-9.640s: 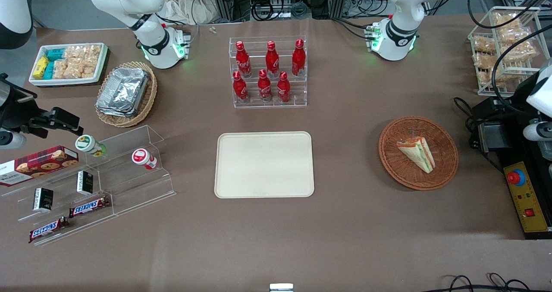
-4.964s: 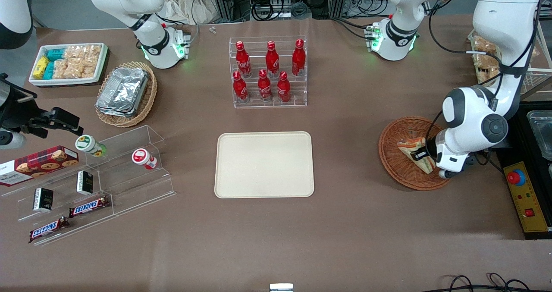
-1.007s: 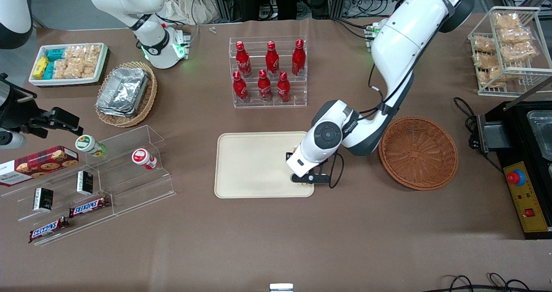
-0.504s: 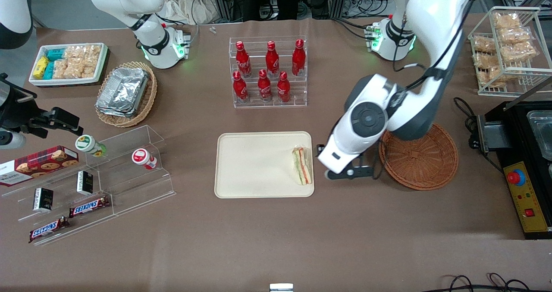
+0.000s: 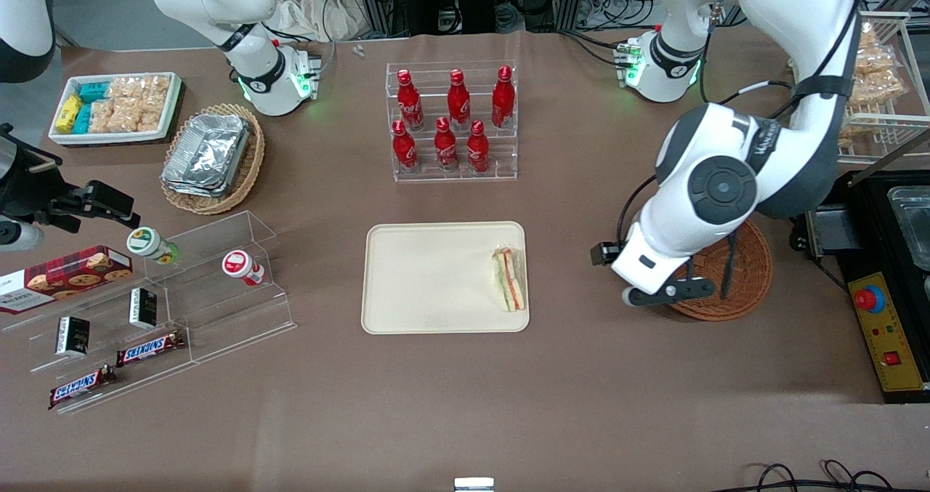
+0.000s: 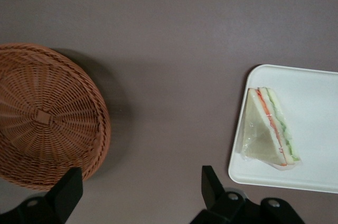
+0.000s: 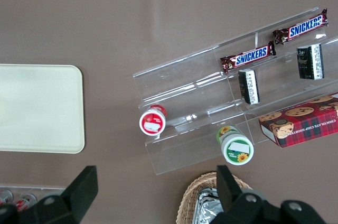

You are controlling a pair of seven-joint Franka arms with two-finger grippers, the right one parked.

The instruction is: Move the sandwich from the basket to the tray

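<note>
The sandwich (image 5: pixel 508 279), a clear-wrapped white wedge with green and orange-red layers, lies on the cream tray (image 5: pixel 429 281), at the tray edge nearest the basket. In the left wrist view the sandwich (image 6: pixel 269 129) rests flat on the tray (image 6: pixel 314 92). The reddish-brown basket (image 5: pixel 752 277) holds nothing and is partly covered by the working arm. My gripper (image 5: pixel 631 277) hangs above bare table between the tray and the basket (image 6: pixel 47 113). In the wrist view the gripper (image 6: pixel 140 188) is open wide, with only the table between its fingers.
A clear rack of red bottles (image 5: pixel 452 121) stands farther from the camera than the tray. Toward the parked arm's end are a clear stepped shelf of snacks (image 5: pixel 160 296), a tan basket of foil trays (image 5: pixel 211 156) and a white bin (image 5: pixel 116 107). A black control box (image 5: pixel 883 325) sits beside the basket.
The sandwich went from the basket to the tray in my gripper and was let go. In the last half second the arm drew back toward the basket.
</note>
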